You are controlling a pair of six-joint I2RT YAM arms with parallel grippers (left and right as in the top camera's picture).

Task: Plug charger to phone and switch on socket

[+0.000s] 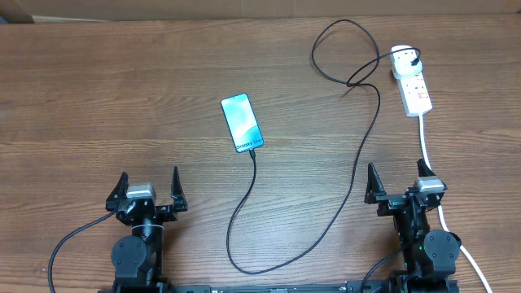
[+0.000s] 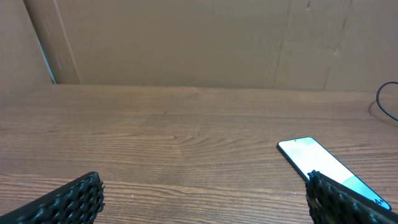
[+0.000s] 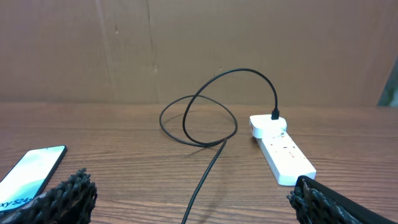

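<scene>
The phone [image 1: 242,122] lies flat mid-table with its blue-teal screen up, also seen in the left wrist view [image 2: 311,157] and the right wrist view [image 3: 30,172]. The charger [image 1: 358,163], a thin black cable, meets the phone's lower edge, runs toward the front, then curves back in loops [image 3: 208,118] to its black plug [image 1: 415,58] seated in the white socket [image 1: 413,84] at the back right [image 3: 283,151]. My left gripper [image 1: 149,183] is open near the front left, empty [image 2: 202,190]. My right gripper [image 1: 396,177] is open at the front right, with the cable lying between its fingers' line of sight [image 3: 189,186].
The socket's thick white cord [image 1: 426,145] runs forward past the right arm's outer side. A brown cardboard wall [image 2: 186,43] stands along the table's far edge. Bare wooden table [image 1: 98,98] stretches left of the phone.
</scene>
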